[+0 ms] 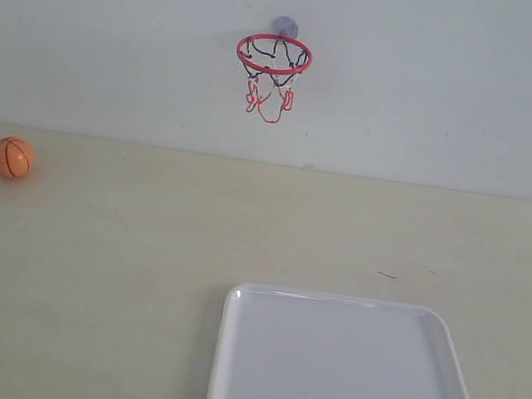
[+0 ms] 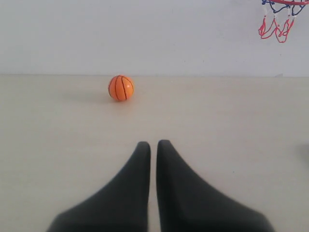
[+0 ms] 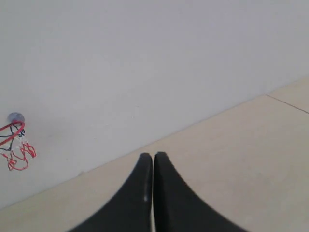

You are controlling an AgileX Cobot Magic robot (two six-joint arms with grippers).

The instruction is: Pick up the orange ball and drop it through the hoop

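Observation:
The orange ball [image 1: 11, 158] rests on the pale table at the far left, close to the back wall; the left wrist view shows the orange ball [image 2: 120, 88] well ahead of my left gripper [image 2: 153, 143], which is shut and empty. The hoop [image 1: 273, 56] hangs on the wall by its suction cup, red ring level, net dangling. In the left wrist view only the hoop's net [image 2: 277, 21] and the lower part of its ring show at a corner. My right gripper [image 3: 153, 155] is shut and empty, with the hoop [image 3: 14, 145] far off to one side. Neither gripper appears in the exterior view.
A white rectangular tray [image 1: 228, 376] lies at the front of the table, right of centre and below the hoop. The wall meets the table along a straight line behind the ball.

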